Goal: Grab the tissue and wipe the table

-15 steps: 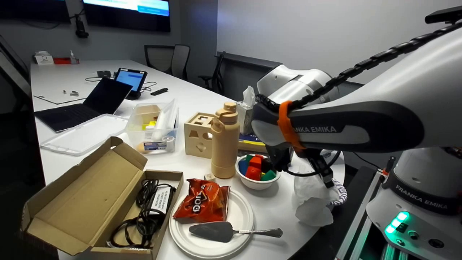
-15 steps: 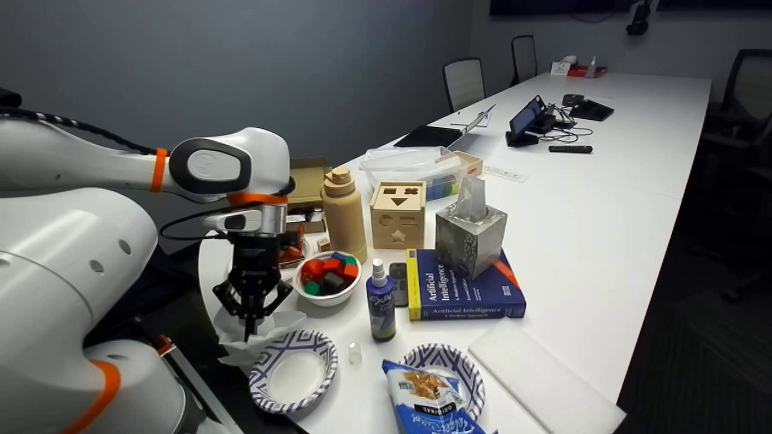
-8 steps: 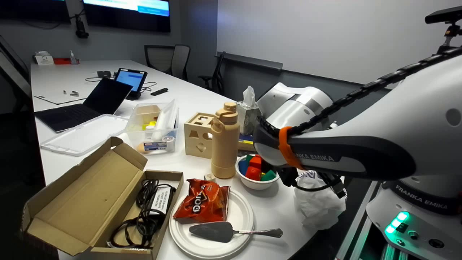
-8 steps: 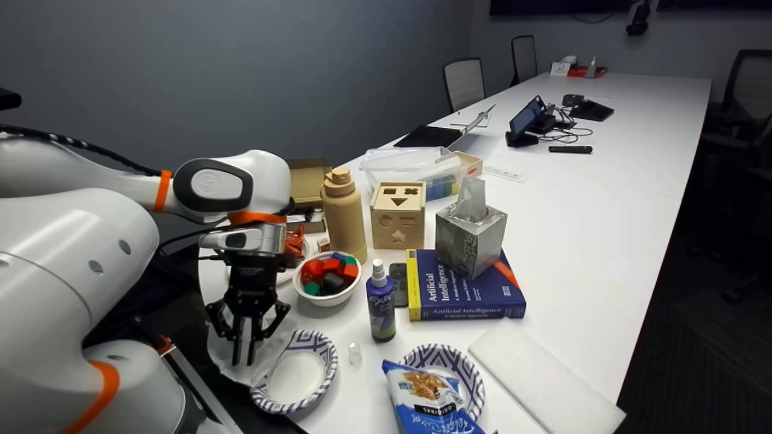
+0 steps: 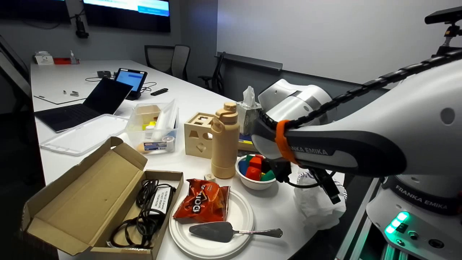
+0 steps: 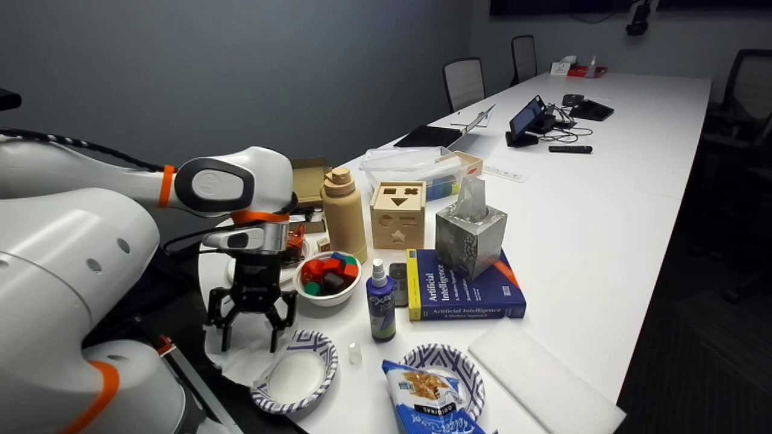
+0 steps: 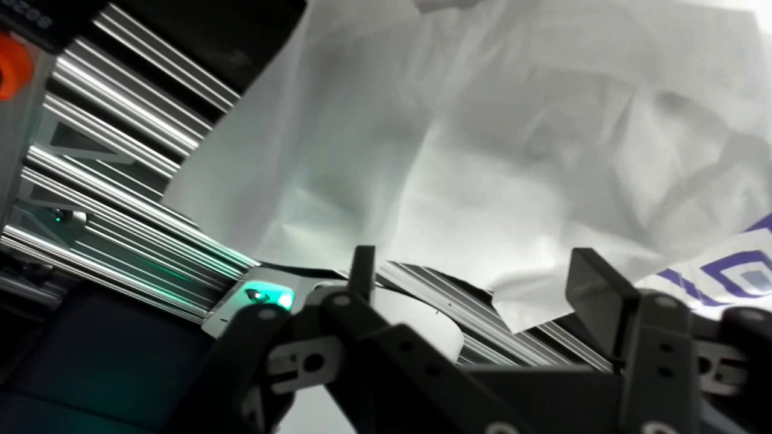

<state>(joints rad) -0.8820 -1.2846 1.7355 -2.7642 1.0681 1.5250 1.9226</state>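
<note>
The crumpled white tissue (image 5: 319, 209) lies over the rounded near edge of the white table (image 5: 278, 209), partly against the patterned paper plate. Right above the tissue (image 6: 248, 358), in an exterior view, my gripper (image 6: 249, 348) points down with its fingers spread wide. Seen from the wrist, the tissue (image 7: 476, 163) fills most of the upper picture, creased and overhanging the table edge. Nothing is gripped between the fingertips of the gripper (image 7: 473, 259); the sheet lies beyond them. Whether a fingertip touches it, I cannot tell.
Close by stand the blue-and-white patterned plate (image 6: 322, 386), a bowl of coloured blocks (image 6: 307, 298) and a purple spray bottle (image 6: 381, 313). A white plate (image 5: 245, 213) holds a red chip bag and a cake server. A tan bottle (image 5: 225, 144) rises behind the bowl.
The gripper has gone from shut to wide open, releasing the tissue. The arm has come down, then lifted slightly. The tissue now lies more spread out, lower at the table edge.
</note>
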